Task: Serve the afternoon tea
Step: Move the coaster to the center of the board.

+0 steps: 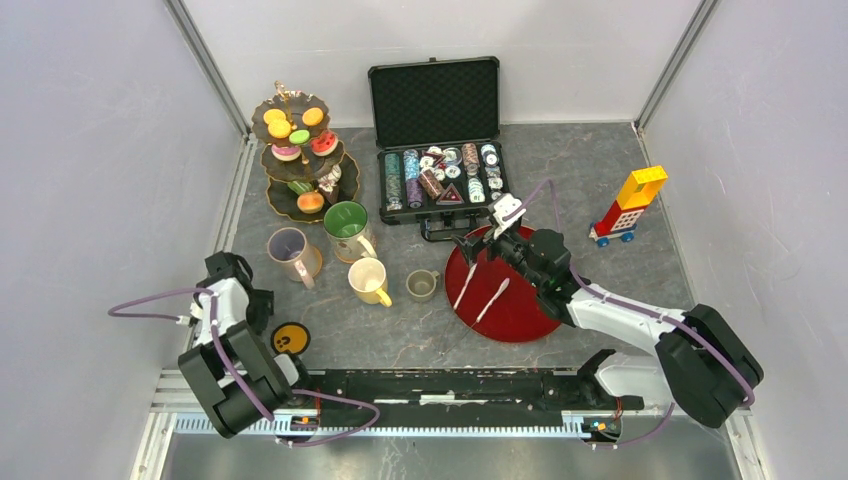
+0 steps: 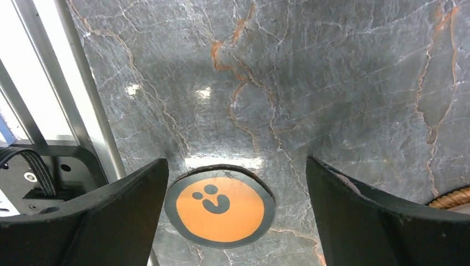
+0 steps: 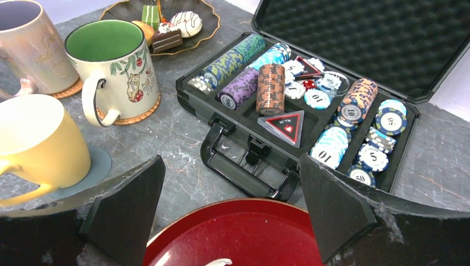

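Over at the worktop's (image 1: 420,335) far left, sweets (image 1: 299,136) sit on the three-tier stand (image 1: 285,200), with the green mug (image 1: 347,222), pearly mug (image 1: 288,246) and yellow mug (image 1: 366,277) near its front. The right gripper (image 3: 230,163) hangs spread and empty above the red plate's (image 1: 520,310) far rim, and the left gripper (image 2: 237,162) is spread above a smiley coaster (image 2: 220,204)

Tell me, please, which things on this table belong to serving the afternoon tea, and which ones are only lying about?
Belong to the job: three-tier stand, toy sweets, green mug, lilac mug, yellow mug, small grey cup; probably also the red tray and white spoons.

Lying about: poker chip case, block tower, orange smiley coaster.
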